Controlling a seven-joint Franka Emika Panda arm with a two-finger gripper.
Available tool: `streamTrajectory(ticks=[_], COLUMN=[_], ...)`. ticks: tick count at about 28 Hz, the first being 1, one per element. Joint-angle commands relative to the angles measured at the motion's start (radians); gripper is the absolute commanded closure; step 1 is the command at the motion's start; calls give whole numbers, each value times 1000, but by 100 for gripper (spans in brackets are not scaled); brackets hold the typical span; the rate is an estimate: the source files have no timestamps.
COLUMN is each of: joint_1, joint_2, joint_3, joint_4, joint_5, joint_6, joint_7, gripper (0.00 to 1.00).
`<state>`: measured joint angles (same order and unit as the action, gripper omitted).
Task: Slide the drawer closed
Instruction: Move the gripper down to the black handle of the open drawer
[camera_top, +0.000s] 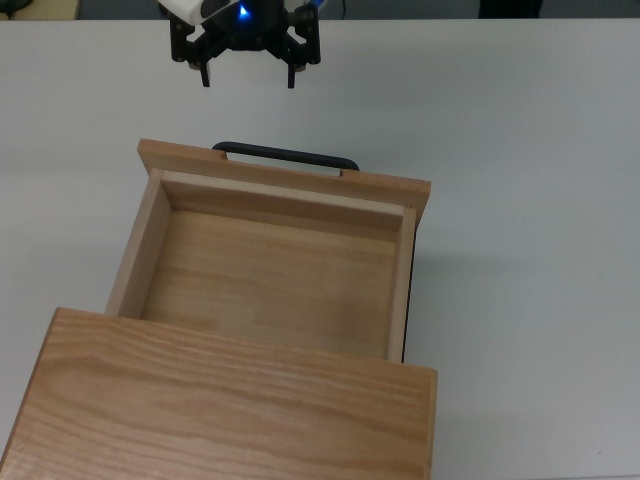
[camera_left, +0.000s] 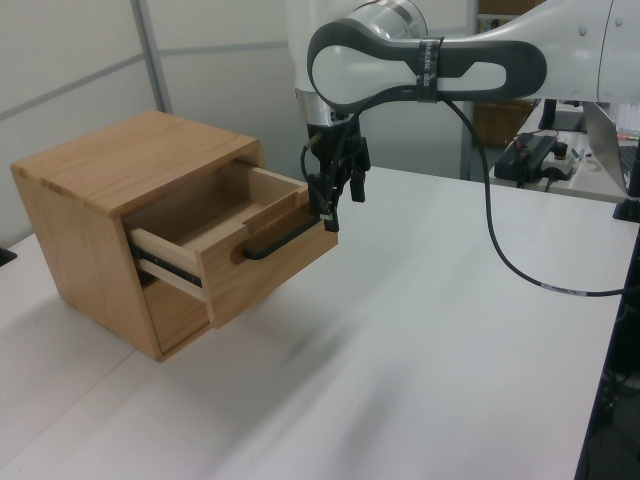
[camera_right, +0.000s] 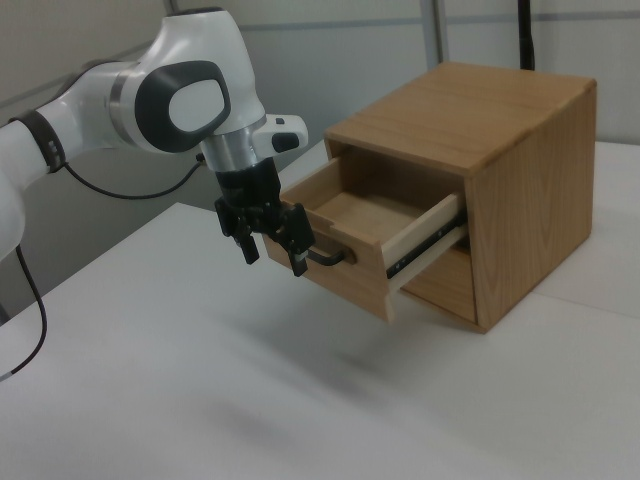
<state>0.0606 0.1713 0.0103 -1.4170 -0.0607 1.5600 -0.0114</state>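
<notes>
- The drawer (camera_top: 270, 275) sits in the centre of the top view, pulled well out of the cabinet (camera_top: 220, 410), whose grained top fills the lower left of that frame.
- The inside of the drawer is bare wood; nothing lies in it.
- Its front panel (camera_top: 285, 173) is wider than the box behind it and runs across the middle of the top view, tilted slightly down toward the top view's right.
- A thin black bar handle (camera_top: 285, 154) is fixed on the outer face of the front panel, just above it in the top view.
- In the left view the drawer (camera_left: 235, 225) projects from the upper opening of the cabinet (camera_left: 100, 200) at centre left; a dark slide rail shows under its side wall.
- In the right view the drawer (camera_right: 375, 225) juts toward the right view's left from the cabinet (camera_right: 500, 170) in the upper right.
- The gripper (camera_top: 248, 76) is at the top centre of the top view, above the handle in the frame and clear of it.
- Its two black fingers (camera_top: 205, 72) point downward and stand apart with a clear gap, holding nothing.
- In the left view the gripper (camera_left: 338, 195) overlaps the far end of the front panel; contact cannot be confirmed from there.
- In the right view the gripper (camera_right: 272, 250) is just left of the handle (camera_right: 330, 257).
- The white arm (camera_right: 150, 100) enters from the upper left of the right view.
- The cabinet stands on a plain white table (camera_top: 540, 300).
</notes>
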Motion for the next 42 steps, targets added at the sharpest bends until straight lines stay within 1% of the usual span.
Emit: streamTrajectory(ticks=[1,2,4,5,6,7,8,9,10,14,18,26,30,34,37,42], joint_1=[8,10,19,30,31,31,33,34,36,38,38,38,36,34,34,33], joint_2=[-9,-10,-9,-9,-9,-7,-7,-4,0,13,51,114,120,123,137,137], joint_3=[-1,-1,-1,-1,-1,-1,-1,-1,-1,0,-1,-1,-1,-3,-9,-15], joint_4=[-22,-22,-22,-22,-23,-23,-23,-23,-23,-23,-22,-10,-8,-5,20,21], joint_5=[3,4,9,13,15,16,19,28,32,39,58,45,47,45,44,44], joint_6=[8,8,9,9,9,9,12,17,20,54,112,163,215,224,249,333], joint_7=[-27,-27,-21,-15,-12,-9,-7,-5,-5,11,73,80,82,71,80,79], gripper=[1,9,30,54,64,70,79,98,100,100,100,100,100,100,100,100])
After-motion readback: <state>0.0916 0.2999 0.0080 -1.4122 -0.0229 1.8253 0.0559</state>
